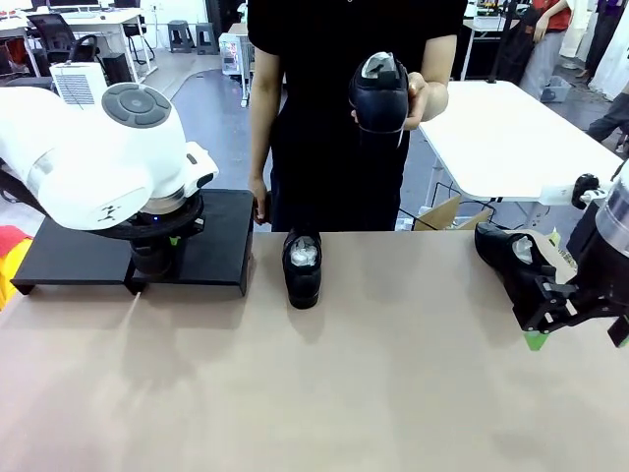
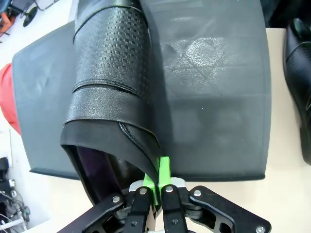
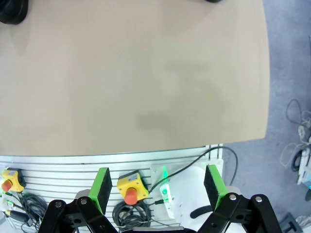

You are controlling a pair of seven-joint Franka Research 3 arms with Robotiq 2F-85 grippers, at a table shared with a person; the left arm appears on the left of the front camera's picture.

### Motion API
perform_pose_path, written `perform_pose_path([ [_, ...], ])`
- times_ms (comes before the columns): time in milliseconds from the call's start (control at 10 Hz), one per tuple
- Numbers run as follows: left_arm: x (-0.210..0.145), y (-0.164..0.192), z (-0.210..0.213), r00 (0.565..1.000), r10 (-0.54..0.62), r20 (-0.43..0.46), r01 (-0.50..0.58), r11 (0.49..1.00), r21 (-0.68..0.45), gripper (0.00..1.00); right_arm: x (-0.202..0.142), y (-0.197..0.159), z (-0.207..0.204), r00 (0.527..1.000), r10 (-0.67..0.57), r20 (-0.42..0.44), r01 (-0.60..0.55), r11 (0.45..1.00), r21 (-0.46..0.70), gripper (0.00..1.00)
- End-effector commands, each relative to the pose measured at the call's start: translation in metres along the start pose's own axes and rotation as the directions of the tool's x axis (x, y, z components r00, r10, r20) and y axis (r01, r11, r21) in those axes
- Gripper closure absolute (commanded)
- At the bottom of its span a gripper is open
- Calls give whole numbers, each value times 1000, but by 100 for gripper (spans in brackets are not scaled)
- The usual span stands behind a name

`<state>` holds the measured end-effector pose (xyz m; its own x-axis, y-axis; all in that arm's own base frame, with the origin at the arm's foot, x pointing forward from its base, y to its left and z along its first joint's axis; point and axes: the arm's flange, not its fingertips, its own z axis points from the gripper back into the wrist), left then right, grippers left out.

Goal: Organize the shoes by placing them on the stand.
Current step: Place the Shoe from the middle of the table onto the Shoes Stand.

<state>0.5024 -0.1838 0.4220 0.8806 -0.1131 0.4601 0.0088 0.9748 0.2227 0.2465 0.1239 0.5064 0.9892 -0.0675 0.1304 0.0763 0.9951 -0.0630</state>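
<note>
My left gripper (image 2: pixel 160 177) is shut on the heel collar of a black shoe (image 2: pixel 112 73), which hangs toe-forward over the middle of the black stand (image 2: pixel 218 97). In the front view the left arm covers that part of the stand (image 1: pixel 221 241). A second shoe (image 1: pixel 302 267), stuffed with white paper, stands on the table just right of the stand. The person holds a third shoe (image 1: pixel 381 93) at chest height. A fourth shoe (image 1: pixel 506 256) lies at the table's far right, beside my right gripper (image 1: pixel 580 329). The right gripper (image 3: pixel 158 187) is open with nothing between its fingers.
A person stands at the far side, one hand (image 1: pixel 259 206) by the stand's corner. Emergency-stop boxes (image 3: pixel 130 189) and cables sit below the table's front edge. A white table (image 1: pixel 511 138) and a cardboard box (image 1: pixel 442 213) are behind. A red and yellow item (image 1: pixel 8 258) lies at the left edge.
</note>
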Motion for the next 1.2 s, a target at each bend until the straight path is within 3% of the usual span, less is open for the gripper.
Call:
perform_pose_path([
  [0, 1, -5, -7, 1000, 3, 25, -3, 1000, 6, 100, 1, -1, 0, 1000, -7, -1, 7, 1000, 11, 0],
  [200, -1, -4, -5, 1000, -13, 21, 13, 1000, -2, 97, 1, -1, 0, 1000, -7, -1, 7, 1000, 11, 0],
  [600, 3, 0, -3, 1000, 3, 29, -3, 1000, -17, 42, 1, -1, 0, 1000, -7, -1, 7, 1000, 11, 0],
  [900, 6, 4, 5, 999, 20, 38, -20, 1000, -10, 39, 1, -1, 0, 1000, -7, -1, 7, 1000, 11, 0],
  [1100, -13, 17, 27, 997, 71, 35, -70, 997, -26, 39, 1, -1, 0, 1000, -7, -1, 7, 1000, 11, 0],
])
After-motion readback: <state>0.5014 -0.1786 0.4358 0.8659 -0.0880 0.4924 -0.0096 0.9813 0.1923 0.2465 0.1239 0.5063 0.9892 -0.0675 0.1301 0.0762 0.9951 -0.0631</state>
